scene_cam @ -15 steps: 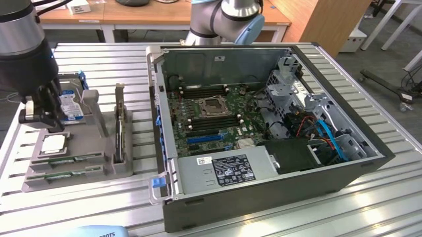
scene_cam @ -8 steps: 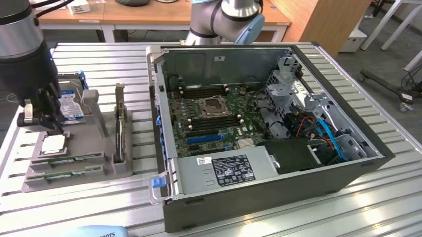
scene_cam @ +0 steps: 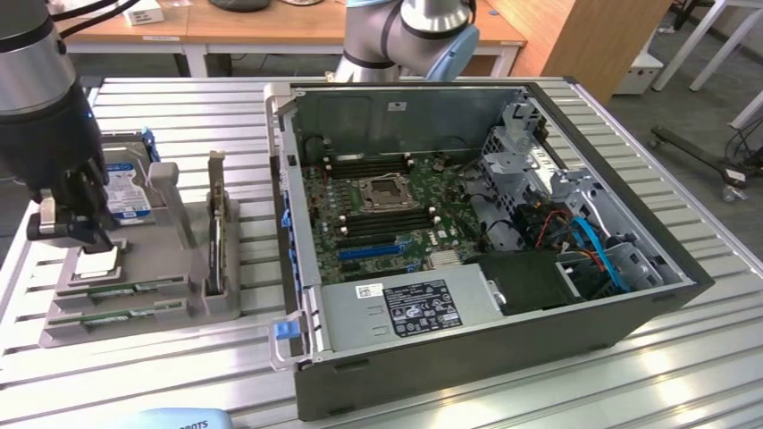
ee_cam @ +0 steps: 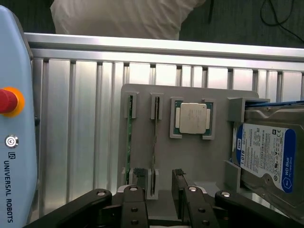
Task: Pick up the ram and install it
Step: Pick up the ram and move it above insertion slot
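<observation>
Jaws seemingly apart over ram (ee_cam: 154,142)

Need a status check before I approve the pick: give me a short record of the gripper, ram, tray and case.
gripper: open, holding nothing, above the tray
ram stick and second ram stick: on edge in neighbouring tray slots, neither gripped
other tray parts: processor chip, hard drive, expansion card standing upright
computer case: open, processor socket empty

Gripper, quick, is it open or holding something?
Gripper: open, holding nothing, jaws above a memory stick in the gray tray.
</observation>
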Controlling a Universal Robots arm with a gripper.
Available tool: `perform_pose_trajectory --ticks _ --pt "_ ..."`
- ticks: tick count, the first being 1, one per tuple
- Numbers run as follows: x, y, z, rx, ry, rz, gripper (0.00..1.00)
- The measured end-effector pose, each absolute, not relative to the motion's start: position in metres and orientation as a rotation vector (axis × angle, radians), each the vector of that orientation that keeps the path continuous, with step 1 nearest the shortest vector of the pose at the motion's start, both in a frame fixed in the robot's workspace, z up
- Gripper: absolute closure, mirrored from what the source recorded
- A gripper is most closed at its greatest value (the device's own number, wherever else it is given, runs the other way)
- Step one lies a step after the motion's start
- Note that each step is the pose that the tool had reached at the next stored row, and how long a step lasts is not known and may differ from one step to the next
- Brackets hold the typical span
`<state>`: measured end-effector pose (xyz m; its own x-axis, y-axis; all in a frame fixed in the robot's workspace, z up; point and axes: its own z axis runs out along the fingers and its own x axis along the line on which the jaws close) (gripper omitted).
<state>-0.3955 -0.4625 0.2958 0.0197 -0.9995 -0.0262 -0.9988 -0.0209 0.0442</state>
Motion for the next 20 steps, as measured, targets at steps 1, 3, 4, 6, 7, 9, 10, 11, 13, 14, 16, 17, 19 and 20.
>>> perform_pose_trajectory --ticks 1,3,4,6,7,9,10,11,13,14,16,17,19,20 --pt "-0.396 -0.464 0.296 2.234 -2.189 -0.078 0.65" --pt "-0.395 -0.467 0.296 2.234 -2.189 -0.078 0.65" --pt "-0.396 -0.469 0.296 2.234 -2.189 -0.078 0.65" --pt "-0.396 -0.472 0.296 2.234 -2.189 -0.078 0.65" --pt "-0.396 -0.474 0.296 2.234 -2.189 -0.078 0.65" --pt "-0.395 -0.475 0.296 2.234 -2.189 -0.078 0.65" --pt "-0.396 -0.475 0.296 2.234 -2.189 -0.078 0.65" --pt "-0.395 -0.475 0.296 2.234 -2.189 -0.078 0.65" --pt "-0.396 -0.475 0.295 2.234 -2.189 -0.078 0.65" --pt "-0.396 -0.475 0.294 2.234 -2.189 -0.078 0.65" --pt "-0.396 -0.476 0.292 2.234 -2.189 -0.078 0.65" --pt "-0.396 -0.476 0.290 2.234 -2.189 -0.078 0.65" --pt "-0.396 -0.476 0.287 2.234 -2.189 -0.078 0.65" --pt "-0.396 -0.476 0.285 2.234 -2.189 -0.078 0.65"
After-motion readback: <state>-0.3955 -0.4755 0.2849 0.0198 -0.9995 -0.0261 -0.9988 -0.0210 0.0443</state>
